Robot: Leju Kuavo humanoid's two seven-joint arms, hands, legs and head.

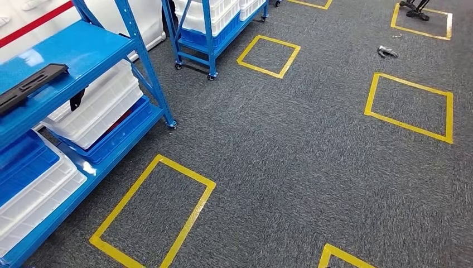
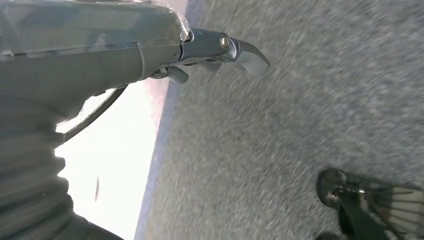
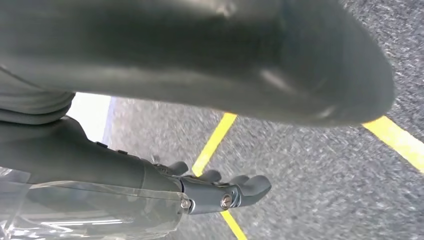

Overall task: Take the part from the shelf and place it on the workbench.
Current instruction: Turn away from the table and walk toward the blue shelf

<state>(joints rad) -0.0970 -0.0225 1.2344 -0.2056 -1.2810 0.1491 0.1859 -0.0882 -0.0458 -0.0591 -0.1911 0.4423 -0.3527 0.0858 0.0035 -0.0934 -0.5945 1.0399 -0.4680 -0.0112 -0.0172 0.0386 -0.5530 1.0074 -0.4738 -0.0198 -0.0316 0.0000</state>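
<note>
- Hanging over the grey carpet, my left hand held nothing, its fingers loosely extended and apart.
- My right hand likewise hung above the carpet, fingers slightly curled but spread, gripping nothing, with a yellow tape line on the floor beneath it.
- From my head view, the black part lay flat on the top level of the blue shelf, at my left.
- White bins sat on the lower levels.
</note>
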